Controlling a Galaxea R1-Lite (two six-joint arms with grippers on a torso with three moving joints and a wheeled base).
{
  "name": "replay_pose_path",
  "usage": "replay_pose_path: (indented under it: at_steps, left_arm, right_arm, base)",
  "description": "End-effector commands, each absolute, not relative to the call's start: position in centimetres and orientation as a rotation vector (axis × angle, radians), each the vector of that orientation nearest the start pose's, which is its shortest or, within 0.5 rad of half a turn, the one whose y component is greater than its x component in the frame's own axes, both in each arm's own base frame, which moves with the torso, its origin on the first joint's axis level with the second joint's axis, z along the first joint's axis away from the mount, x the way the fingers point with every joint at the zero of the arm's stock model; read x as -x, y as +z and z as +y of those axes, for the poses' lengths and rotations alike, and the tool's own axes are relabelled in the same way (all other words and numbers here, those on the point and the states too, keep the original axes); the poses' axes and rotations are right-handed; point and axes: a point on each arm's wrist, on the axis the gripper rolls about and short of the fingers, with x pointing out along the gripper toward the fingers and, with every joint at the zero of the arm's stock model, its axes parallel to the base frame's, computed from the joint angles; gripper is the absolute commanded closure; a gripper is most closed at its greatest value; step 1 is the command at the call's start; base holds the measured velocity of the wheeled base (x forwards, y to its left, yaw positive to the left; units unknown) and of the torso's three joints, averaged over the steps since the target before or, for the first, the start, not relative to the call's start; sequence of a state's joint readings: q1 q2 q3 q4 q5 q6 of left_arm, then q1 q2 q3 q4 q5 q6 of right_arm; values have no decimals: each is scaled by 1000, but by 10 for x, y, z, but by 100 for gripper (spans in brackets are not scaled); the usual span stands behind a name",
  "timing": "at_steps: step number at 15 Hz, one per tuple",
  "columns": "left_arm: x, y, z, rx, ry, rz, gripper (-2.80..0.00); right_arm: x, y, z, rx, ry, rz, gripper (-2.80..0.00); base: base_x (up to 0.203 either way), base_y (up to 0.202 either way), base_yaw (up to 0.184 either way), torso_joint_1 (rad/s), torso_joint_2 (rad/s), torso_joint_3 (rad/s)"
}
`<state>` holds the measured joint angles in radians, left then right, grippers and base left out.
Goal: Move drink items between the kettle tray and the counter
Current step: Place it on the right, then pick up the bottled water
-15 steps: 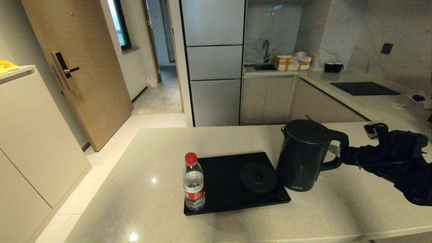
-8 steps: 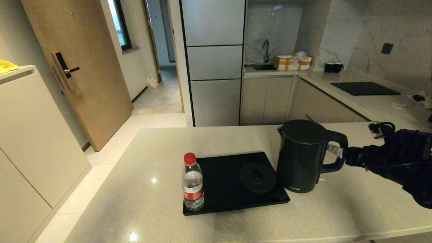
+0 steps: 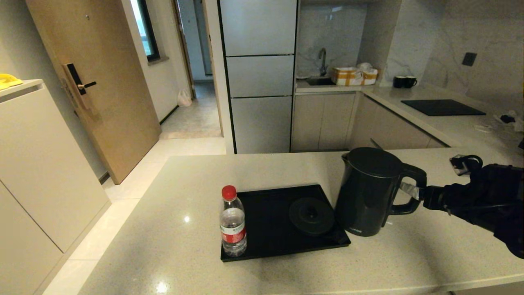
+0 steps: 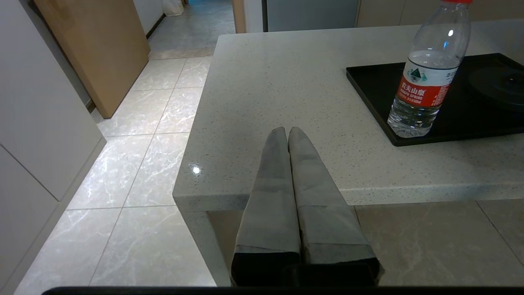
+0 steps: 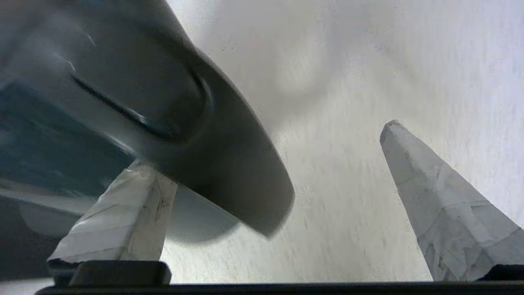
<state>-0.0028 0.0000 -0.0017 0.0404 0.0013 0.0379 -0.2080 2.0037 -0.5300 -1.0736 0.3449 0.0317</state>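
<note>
The right gripper [image 3: 413, 191], jaws spread wide, straddles the loop handle [image 3: 409, 190] of the upright electric kettle [image 3: 368, 192], which stands on the counter [image 3: 409, 254] just right of the kettle tray [image 3: 262, 241], nearer this arm.

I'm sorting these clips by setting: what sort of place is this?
Most likely a home or apartment kitchen: a sink with a tap sits in the far worktop, a black cooktop is set into it, and an electric kettle stands on the stone counter.
</note>
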Motion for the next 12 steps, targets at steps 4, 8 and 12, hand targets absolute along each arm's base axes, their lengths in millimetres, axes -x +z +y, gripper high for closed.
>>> replay_pose_path:
  at_steps: [4,8,12]
  left_arm:
    - [23,72,0,-38,-2,40,0]
    - [23,72,0,-38,-2,40,0]
    - [23,72,0,-38,-2,41,0]
  right_arm:
    - [-266,69,-60,-165,134,376,-280]
    - [-246,87,-54,-180,154,318,-280]
    - [-186,161,-39,-146,161,150,-280]
  base:
    - [0,0,0,0,0,0]
    - [0,0,0,0,0,0]
    - [0,0,0,0,0,0]
